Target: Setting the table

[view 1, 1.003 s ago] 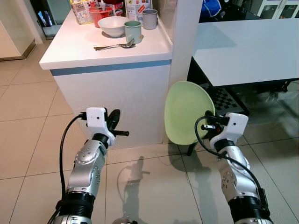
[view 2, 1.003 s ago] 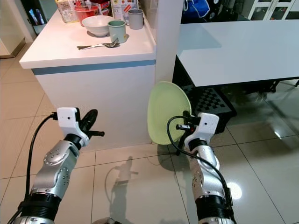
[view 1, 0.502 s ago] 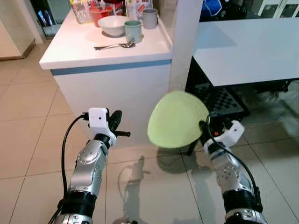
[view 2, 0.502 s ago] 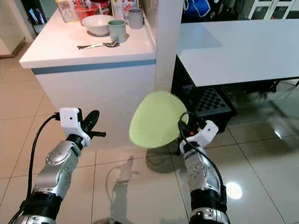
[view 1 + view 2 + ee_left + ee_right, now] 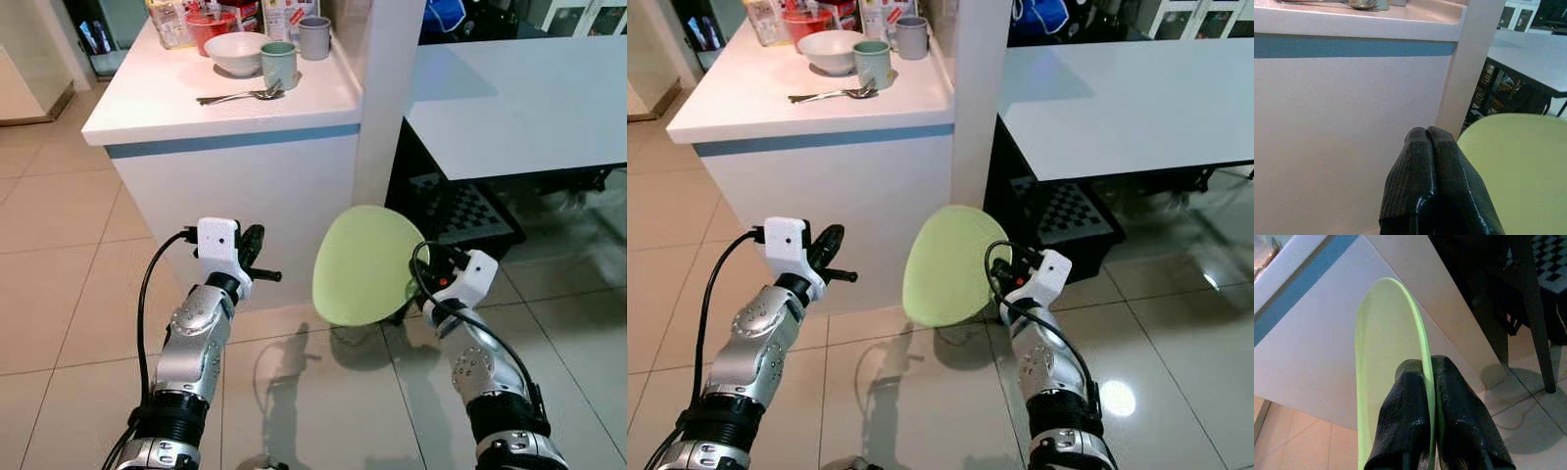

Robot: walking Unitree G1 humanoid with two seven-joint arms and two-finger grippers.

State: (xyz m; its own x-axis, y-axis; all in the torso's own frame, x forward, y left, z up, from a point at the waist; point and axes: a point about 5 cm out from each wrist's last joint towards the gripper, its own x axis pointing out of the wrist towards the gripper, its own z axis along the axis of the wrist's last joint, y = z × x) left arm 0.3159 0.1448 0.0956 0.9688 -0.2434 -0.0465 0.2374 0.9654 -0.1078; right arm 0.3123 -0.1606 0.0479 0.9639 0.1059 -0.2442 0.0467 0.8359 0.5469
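Note:
A light green plate (image 5: 364, 266) hangs on edge above the floor, in front of the white counter (image 5: 157, 98), its face tilted up toward me. My right gripper (image 5: 419, 285) is shut on the plate's right rim; in the right wrist view both black fingers (image 5: 1449, 396) pinch the thin green edge (image 5: 1393, 333). To the left, my left gripper (image 5: 254, 242) is raised in front of the counter's side, shut and holding nothing; its fingers (image 5: 1422, 171) are pressed together. On the counter stand a white bowl (image 5: 238, 51), a green mug (image 5: 279, 65), a grey mug (image 5: 313, 37) and a spoon (image 5: 241, 96).
A white pillar (image 5: 388, 88) stands between the counter and a white dining table (image 5: 519, 98) at the right. Under the table sits a dark crate with a checkered top (image 5: 460, 201). Packages and a red container (image 5: 208, 22) crowd the counter's back. Beige tiled floor (image 5: 59, 255) lies around.
The right wrist has rolled, tipping the plate from upright to slanted and bringing it lower and leftward. The left arm has shifted slightly right and stays shut.

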